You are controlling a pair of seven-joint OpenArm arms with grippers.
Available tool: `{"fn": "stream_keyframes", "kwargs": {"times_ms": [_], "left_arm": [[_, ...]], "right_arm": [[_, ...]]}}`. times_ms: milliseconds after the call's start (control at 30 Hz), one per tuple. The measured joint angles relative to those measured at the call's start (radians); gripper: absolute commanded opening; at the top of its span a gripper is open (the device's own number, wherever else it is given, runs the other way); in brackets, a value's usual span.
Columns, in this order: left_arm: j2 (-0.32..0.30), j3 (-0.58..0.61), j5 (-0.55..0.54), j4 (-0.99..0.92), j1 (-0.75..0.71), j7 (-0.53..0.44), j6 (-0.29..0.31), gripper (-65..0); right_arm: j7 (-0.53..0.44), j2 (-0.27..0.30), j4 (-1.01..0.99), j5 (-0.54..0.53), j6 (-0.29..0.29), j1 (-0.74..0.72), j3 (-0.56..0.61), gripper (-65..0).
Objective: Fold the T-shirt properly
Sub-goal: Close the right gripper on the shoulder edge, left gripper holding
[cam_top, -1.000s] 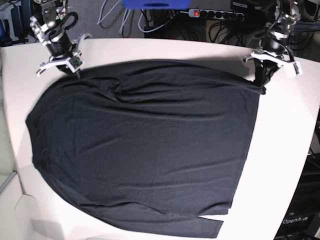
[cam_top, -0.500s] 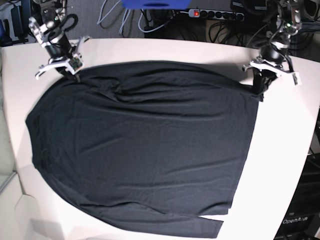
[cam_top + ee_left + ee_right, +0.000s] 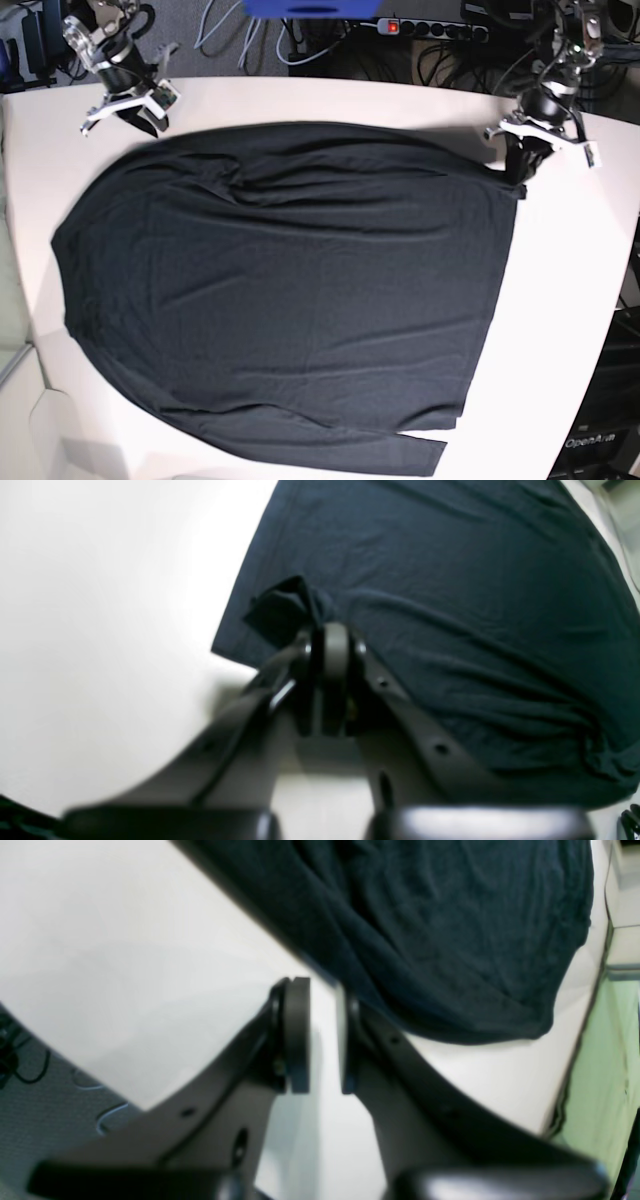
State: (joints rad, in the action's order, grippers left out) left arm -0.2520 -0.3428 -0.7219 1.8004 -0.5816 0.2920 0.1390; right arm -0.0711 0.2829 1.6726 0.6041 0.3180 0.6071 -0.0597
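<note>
My left claw [image 3: 332, 645] sat pressed together right under my left wrist camera, pinching a small bunched corner of the T-shirt [image 3: 450, 595]; the pinched fabric stood up in a dark tuft just beyond the fingertips. Past that tuft the black cloth ran away across the white table [image 3: 100, 605], lying mostly flat with long soft creases.

My right claw [image 3: 322, 1032] stood slightly spread, a narrow strip of bare table showing between the two pads, and nothing lay between them. The shirt's edge [image 3: 450, 940] passed just beside the far pad; whether it brushed that pad I could not tell, since the close view was blurred.

From the base camera, the T-shirt [image 3: 290, 290] lay spread over the middle of the table [image 3: 570, 290], wrinkled near the far edge and smoother toward the near one. My left claw [image 3: 520, 165] held the far corner on that view's right. My right claw [image 3: 135, 110] hovered over bare table at the far corner on the view's left, just off the cloth. Beyond the table, cables [image 3: 240, 40] and a power strip [image 3: 430, 28] lay on the floor.
</note>
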Motion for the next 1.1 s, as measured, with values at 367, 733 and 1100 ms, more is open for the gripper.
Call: {"fn": "stream_keyframes", "kwargs": {"times_ms": [367, 733, 1100], "left_arm": [[0.0, 0.0, 0.0, 0.0, 0.0, 0.0, 0.0, -65.0], [0.0, 0.0, 0.0, 0.0, 0.0, 0.001, -0.001, -65.0], [0.0, 0.0, 0.0, 0.001, 0.0, 0.0, 0.0, -65.0]], "right_arm": [[0.002, 0.0, -0.002, 0.002, 0.0, -0.035, 0.0, -48.0], [-0.04, 0.031, -0.081, -0.009, -0.006, -0.081, 0.025, -48.0], [-0.045, 0.06, -0.086, 0.014, -0.02, -0.08, 0.055, -48.0]]}}
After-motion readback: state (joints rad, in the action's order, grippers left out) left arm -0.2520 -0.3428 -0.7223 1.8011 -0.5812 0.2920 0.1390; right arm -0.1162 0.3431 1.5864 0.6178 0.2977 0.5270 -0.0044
